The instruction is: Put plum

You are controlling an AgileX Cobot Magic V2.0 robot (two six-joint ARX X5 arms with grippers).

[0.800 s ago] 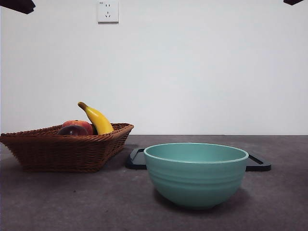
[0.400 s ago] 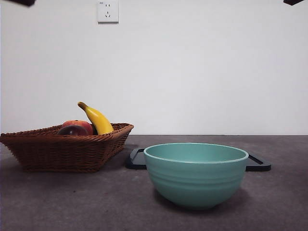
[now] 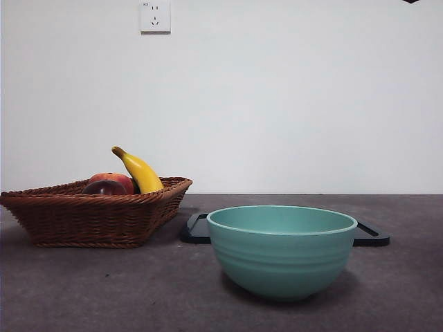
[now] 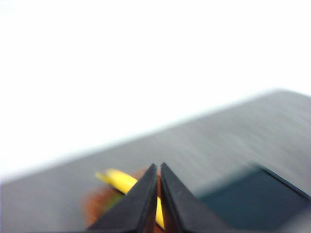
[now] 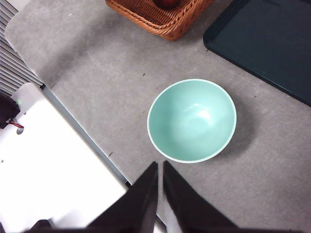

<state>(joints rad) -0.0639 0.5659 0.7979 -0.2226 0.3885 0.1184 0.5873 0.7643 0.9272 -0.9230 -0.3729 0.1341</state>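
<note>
Both end effectors, my left (image 4: 159, 204) and my right (image 5: 160, 199), hang high with jaws pressed together and empty, so nothing is done: the plum (image 3: 104, 187) lies untouched in the wicker basket (image 3: 90, 218) beside the banana (image 3: 140, 171), still to be grasped and placed.

A brown woven wicker basket (image 3: 97, 213) sits to the left on the grey table (image 3: 104, 290), holding a dark maroon plum (image 3: 104, 187), a red-orange apple-like fruit (image 3: 114, 179) behind it, and a yellow banana (image 3: 140, 171). Ahead of the right gripper (image 5: 160, 167) stands a teal ceramic bowl (image 3: 282, 250); a dark flat tray (image 3: 370, 234) lies behind the bowl.
</note>
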